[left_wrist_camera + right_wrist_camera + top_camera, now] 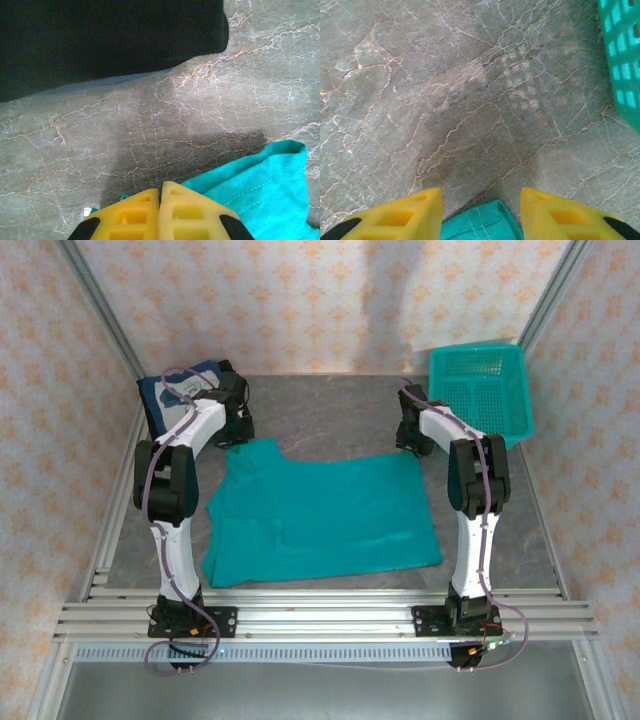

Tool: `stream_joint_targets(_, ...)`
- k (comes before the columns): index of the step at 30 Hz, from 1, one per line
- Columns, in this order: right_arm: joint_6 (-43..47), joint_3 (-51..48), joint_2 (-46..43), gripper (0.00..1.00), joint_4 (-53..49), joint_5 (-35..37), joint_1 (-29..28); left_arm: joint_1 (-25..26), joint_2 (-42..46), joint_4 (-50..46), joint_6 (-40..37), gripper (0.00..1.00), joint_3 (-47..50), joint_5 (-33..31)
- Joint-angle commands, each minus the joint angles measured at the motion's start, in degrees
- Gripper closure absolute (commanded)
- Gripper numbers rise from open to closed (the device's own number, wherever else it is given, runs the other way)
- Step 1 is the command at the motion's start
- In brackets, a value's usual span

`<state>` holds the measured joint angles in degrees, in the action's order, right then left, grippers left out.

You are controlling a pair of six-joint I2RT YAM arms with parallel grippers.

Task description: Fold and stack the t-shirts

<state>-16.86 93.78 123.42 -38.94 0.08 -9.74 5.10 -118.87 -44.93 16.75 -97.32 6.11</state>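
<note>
Step in hand: a fold of the teal t-shirt (330,510) is judged to be starting, with its far edge addressed at both corners.
Teal t-shirt: it is spread flat in the middle of the table (330,410), between the two arms. A crease line is seen on its near left part.
Left hand (160,186): the fingers are pressed together at the shirt's far left corner. Cloth lies under them, but whether any is pinched cannot be told.
Right hand (480,192): the fingers are held apart with the far right corner lying between them, ungripped.
Navy t-shirt (178,390): it is folded and set at the table's far left, just beyond the left hand and apart from the teal cloth.
Basket (480,415): it is placed at the far right, near the right hand.
Progress: judged early, since one shirt is put by and the teal one is not yet folded.
Next move: closure of the right hand on its corner is required. An even lift of both corners toward the near edge is then called for, lest the fold be skewed.
</note>
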Motion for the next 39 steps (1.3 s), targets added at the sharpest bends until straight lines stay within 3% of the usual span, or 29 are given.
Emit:
stream_joint_targets(1,-1.1,-0.4,3.9,0.56,-8.3,-1.3,0.4,-0.5,2.8,-2.4,-0.7,1.00,0.4,-1.2)
stream_joint_targets(23,4.2,2.1,6.1,0.58,-16.7,-0.8,-1.1,-0.6,3.5,-1.8,-0.8,1.00,1.2,-1.8)
stream_joint_targets(39,4.0,3.3,7.1,0.96,-18.9,-1.0,-1.1,-0.5,3.8,-2.3,-1.6,1.00,1.1,-2.1)
